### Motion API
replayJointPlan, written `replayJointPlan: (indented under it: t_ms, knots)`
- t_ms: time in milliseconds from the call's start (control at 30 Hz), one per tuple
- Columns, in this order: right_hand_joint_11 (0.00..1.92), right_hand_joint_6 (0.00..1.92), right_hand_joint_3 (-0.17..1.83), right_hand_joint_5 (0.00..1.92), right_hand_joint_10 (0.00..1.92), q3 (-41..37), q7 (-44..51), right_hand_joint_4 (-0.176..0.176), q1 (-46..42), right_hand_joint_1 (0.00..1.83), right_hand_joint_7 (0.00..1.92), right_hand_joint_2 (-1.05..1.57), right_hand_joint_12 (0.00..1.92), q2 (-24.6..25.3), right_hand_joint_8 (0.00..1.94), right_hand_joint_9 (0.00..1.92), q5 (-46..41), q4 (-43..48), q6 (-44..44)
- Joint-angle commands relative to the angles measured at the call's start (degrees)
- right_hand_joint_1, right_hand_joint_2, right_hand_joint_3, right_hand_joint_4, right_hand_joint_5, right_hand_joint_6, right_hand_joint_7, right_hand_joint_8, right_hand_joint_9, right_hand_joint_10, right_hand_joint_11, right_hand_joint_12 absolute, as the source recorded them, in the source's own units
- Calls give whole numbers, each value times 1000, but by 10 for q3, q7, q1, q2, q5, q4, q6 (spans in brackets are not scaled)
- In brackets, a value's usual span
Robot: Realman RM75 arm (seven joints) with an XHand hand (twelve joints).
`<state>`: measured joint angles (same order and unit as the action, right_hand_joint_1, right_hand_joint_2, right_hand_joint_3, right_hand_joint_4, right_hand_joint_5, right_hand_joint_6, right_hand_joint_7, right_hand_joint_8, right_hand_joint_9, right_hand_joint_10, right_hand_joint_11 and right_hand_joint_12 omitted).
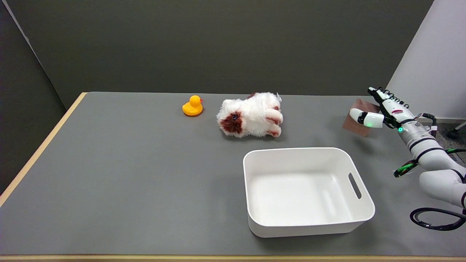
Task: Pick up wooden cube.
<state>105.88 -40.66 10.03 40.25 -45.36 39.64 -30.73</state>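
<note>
The wooden cube sits at the far right of the grey worktop, beyond the white bin's far right corner and well apart from the plush dog and the yellow rubber duck. The right hand is at the cube: one white finger lies across its near face and the other fingers rise behind its top right edge, so the cube appears bracketed between them. Whether they are actually pressing on the wood cannot be told from this view, nor whether the cube's base still rests on the worktop, though it looks slightly tilted and throws a shadow close by.

The step in hand seems to be the grasp itself, at or just after closing. The next move calls for a firm, even squeeze on opposite faces, then a straight lift clear of the worktop without letting the cube twist out.
</note>
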Motion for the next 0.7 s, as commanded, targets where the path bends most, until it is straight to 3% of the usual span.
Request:
replayJointPlan:
  t_ms: [33,167,300,367,533,700]
  knots:
    - [-1,198,938,20,307,43,1,28,35,283,13,450,790,8,109,-1,3,-23,15]
    - [-1,224,943,29,329,43,1,28,32,266,23,469,825,10,145,1,0,-21,15]
    - [-1,310,972,69,524,39,1,31,32,418,105,539,947,14,281,48,0,-23,11]
    - [71,401,996,137,651,39,1,48,32,611,266,631,1050,15,372,214,0,-24,9]
    - [174,500,941,248,824,38,1,64,32,841,420,703,1235,18,470,376,0,-24,6]
    - [289,764,904,349,946,38,1,92,33,939,543,758,1347,19,663,462,0,-26,-1]
